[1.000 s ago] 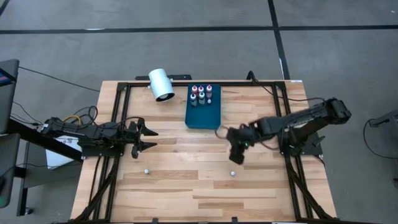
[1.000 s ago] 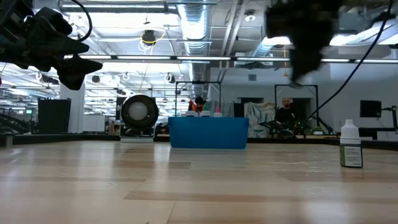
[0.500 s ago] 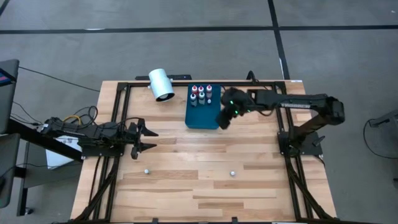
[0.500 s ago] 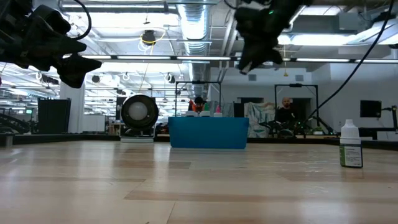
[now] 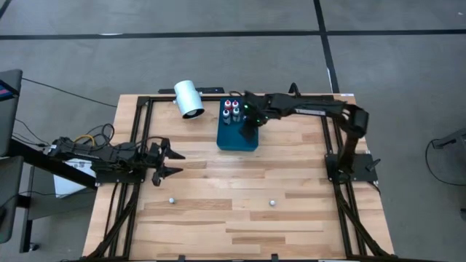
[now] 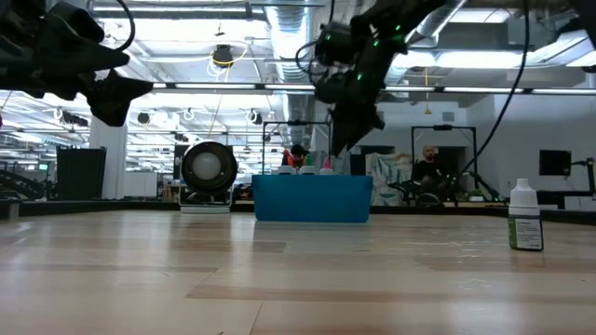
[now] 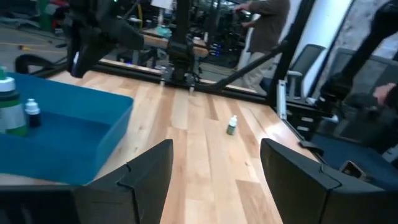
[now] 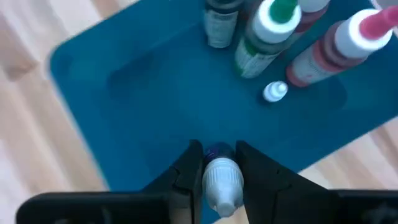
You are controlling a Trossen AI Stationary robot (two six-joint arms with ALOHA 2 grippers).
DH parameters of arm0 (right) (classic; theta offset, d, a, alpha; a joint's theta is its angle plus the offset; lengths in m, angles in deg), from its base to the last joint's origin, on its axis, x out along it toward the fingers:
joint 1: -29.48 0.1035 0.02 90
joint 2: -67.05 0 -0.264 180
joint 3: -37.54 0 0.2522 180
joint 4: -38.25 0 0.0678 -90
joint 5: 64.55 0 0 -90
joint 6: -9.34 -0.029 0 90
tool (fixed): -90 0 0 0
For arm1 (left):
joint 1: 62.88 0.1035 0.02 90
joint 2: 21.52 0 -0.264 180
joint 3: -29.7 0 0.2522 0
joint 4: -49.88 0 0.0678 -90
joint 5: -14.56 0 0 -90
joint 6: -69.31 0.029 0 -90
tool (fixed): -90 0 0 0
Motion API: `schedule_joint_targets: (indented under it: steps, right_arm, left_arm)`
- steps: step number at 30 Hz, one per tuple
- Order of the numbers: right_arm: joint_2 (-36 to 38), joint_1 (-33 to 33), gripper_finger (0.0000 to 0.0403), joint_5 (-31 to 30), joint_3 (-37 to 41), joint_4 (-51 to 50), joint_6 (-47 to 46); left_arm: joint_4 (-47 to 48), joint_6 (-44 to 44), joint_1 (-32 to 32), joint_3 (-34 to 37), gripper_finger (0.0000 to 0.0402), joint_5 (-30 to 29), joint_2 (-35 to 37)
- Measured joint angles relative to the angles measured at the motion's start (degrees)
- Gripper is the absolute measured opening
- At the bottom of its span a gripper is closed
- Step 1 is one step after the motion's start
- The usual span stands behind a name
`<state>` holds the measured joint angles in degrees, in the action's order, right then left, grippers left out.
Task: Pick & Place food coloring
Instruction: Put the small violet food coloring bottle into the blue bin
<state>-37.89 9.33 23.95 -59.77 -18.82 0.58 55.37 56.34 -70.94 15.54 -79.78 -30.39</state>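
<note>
My right gripper (image 5: 248, 122) hangs over the blue tray (image 5: 239, 138) and is shut on a small food coloring bottle (image 8: 221, 177) with a white cap. Several more bottles (image 5: 233, 110) stand at the tray's far end; the right wrist view shows green-capped (image 8: 268, 32) and red (image 8: 333, 55) ones and a tiny one (image 8: 275, 91). Two bottles stand alone on the table, one toward the left (image 5: 172, 199) and one right of middle (image 5: 272, 204). My left gripper (image 5: 172, 161) waits open, above the table's left side. My right gripper pinches the bottle between its two fingers (image 8: 189, 163), which sit on either side of its white cap (image 8: 222, 182) and the dark body behind it. The fingers come from above, pointing down at the tray. The bottle is lifted clear above the tray floor.
A large white cylinder (image 5: 188, 98) lies on its side at the far edge, left of the tray. The tray's near half (image 8: 143, 93) is bare. Black frame rails run along the table's edges. A person stands in the room beyond the table (image 7: 264, 25).
My right gripper has travelled from right of the table's middle toward the far edge and to the left, ending above the blue tray, and it stayed shut. The two loose bottles on the table have not moved.
</note>
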Motion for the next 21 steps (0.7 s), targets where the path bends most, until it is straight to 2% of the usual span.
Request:
schedule_joint_targets:
  steps: [10, 16, 21]
  right_arm:
    - [-7.77, -0.84, 0.0072, -2.72, -0.94, 3.00, 4.39]
    - [-8.05, 0.96, 0.0072, -8.72, -0.94, 6.88, 6.27]
    - [-8.20, 1.60, 0.0072, -8.73, -0.91, 8.03, 6.34]
  left_arm:
    - [0.02, -0.24, 0.00, 0.00, 0.0234, -4.76, 0.00]
    - [0.01, -0.25, 0.00, 0.00, 0.0234, -5.55, 0.00]
    - [0.02, -0.29, 0.00, 0.02, 0.0234, -5.57, 0.00]
